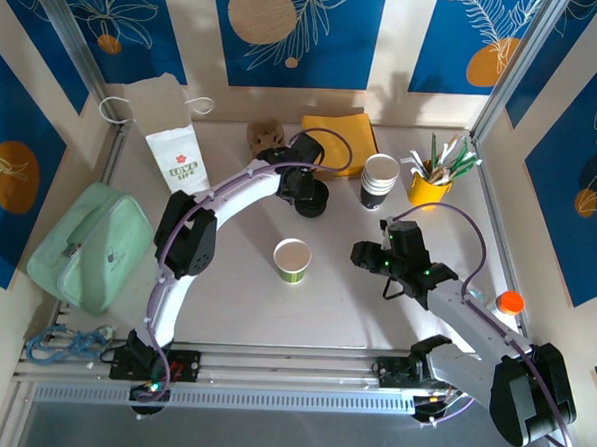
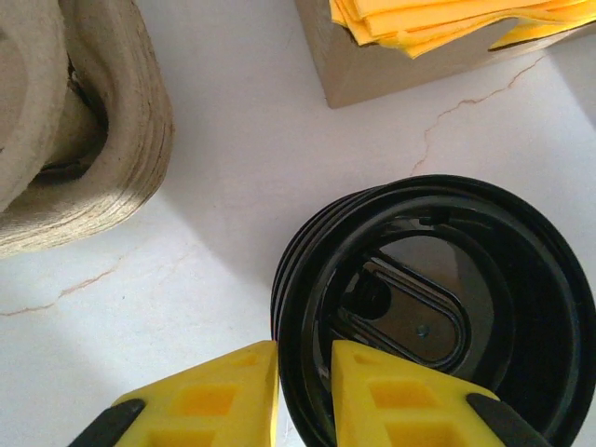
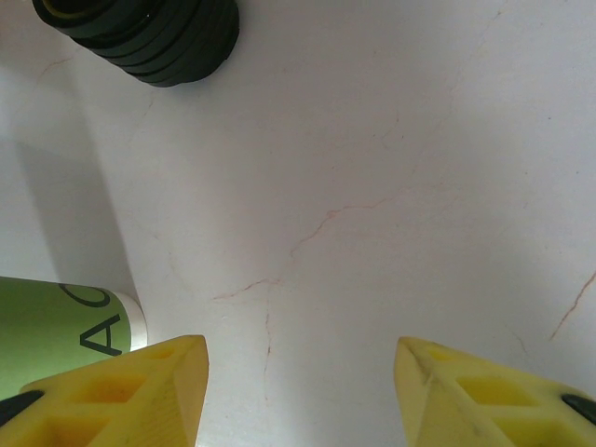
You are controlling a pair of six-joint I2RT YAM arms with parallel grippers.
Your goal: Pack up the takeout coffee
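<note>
The takeout coffee cups [image 1: 380, 181], white with dark lower parts, stand nested at the back right of centre. My left gripper [image 1: 310, 196] [image 2: 305, 349] is down at a stack of black lids [image 2: 438, 307]. Its yellow fingers straddle the top lid's rim, one outside and one inside. My right gripper [image 1: 365, 255] [image 3: 298, 358] hovers open over bare table, nothing between its fingers. A single green and white cup [image 1: 292, 260] [image 3: 56, 326] stands upright mid-table, just left of the right gripper. The black lids [image 3: 140, 33] lie beyond it.
Brown pulp carrier trays [image 1: 266, 135] [image 2: 84, 121] and yellow napkins [image 1: 340, 136] [image 2: 438, 19] sit behind the lids. A white paper bag [image 1: 168, 137] stands back left, a mint pouch [image 1: 87, 247] at left. A yellow holder of stirrers [image 1: 431, 180] is back right, an orange-capped bottle [image 1: 510, 302] at right.
</note>
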